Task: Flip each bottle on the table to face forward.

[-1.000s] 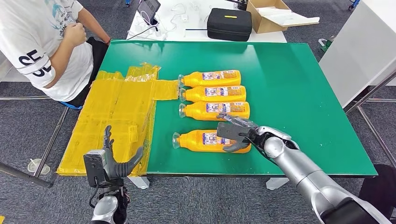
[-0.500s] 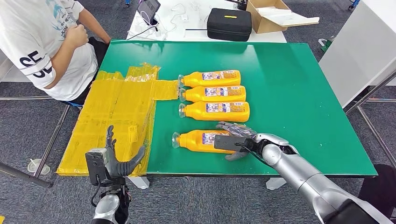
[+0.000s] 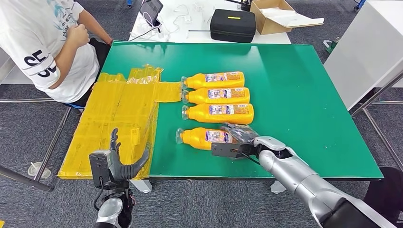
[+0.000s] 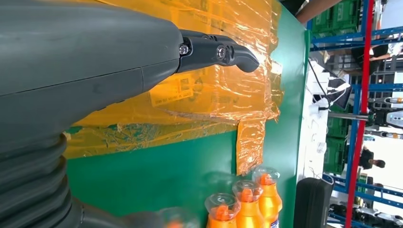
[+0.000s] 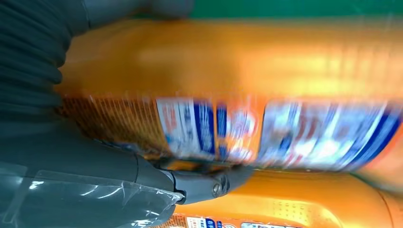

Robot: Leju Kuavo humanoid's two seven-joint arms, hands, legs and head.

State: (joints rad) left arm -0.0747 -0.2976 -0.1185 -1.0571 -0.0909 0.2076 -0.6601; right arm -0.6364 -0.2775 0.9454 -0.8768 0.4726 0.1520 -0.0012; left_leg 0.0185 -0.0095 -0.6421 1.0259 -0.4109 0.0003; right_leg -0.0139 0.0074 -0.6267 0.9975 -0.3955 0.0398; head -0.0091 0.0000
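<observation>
Lower centre of the head view: the right hand closes around the nearest bottle on the green table, which has slid closer to the three bottles lined up above it since a second ago. The grasp looks underway. The left hand hangs open, holding nothing, at lower left.

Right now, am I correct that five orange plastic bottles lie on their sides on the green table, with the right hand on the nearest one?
Not quite: the head view shows four orange plastic bottles lying on their sides on the green table, not five. The rest holds: the right hand is on the nearest bottle.
</observation>
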